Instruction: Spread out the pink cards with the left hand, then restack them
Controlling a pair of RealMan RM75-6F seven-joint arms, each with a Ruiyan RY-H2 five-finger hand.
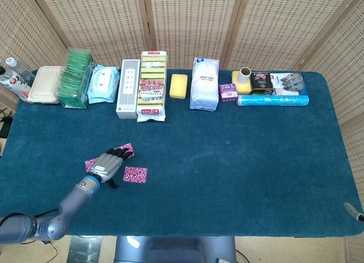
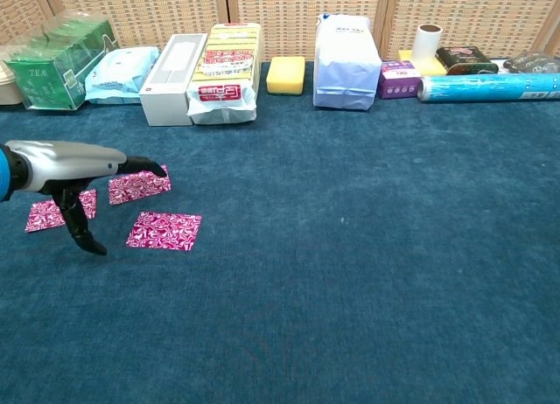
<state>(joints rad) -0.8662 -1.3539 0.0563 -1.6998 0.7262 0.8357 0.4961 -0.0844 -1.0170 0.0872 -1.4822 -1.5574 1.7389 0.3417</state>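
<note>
Three pink patterned cards lie apart on the blue cloth at the front left. My left hand (image 1: 107, 164) (image 2: 74, 158) reaches forward with its fingers stretched out flat, and its fingers lie across the far card (image 1: 126, 150) (image 2: 140, 184), the tips near its far end. The thumb points down toward the cloth. A second card (image 1: 135, 174) (image 2: 164, 230) lies free to the right of the hand. The third card (image 1: 90, 163) (image 2: 58, 212) lies left of it, partly hidden by the hand. Only a grey sliver of my right hand (image 1: 354, 210) shows at the table's front right edge.
Along the back edge stand a green tea pack (image 1: 75, 78), wipes (image 1: 103, 83), a white box (image 1: 128, 88), a sponge pack (image 1: 152, 85), a yellow sponge (image 1: 178, 85), a white bag (image 1: 204, 83) and a blue roll (image 1: 272, 99). Blue cloth (image 1: 239, 160) stretches to the right.
</note>
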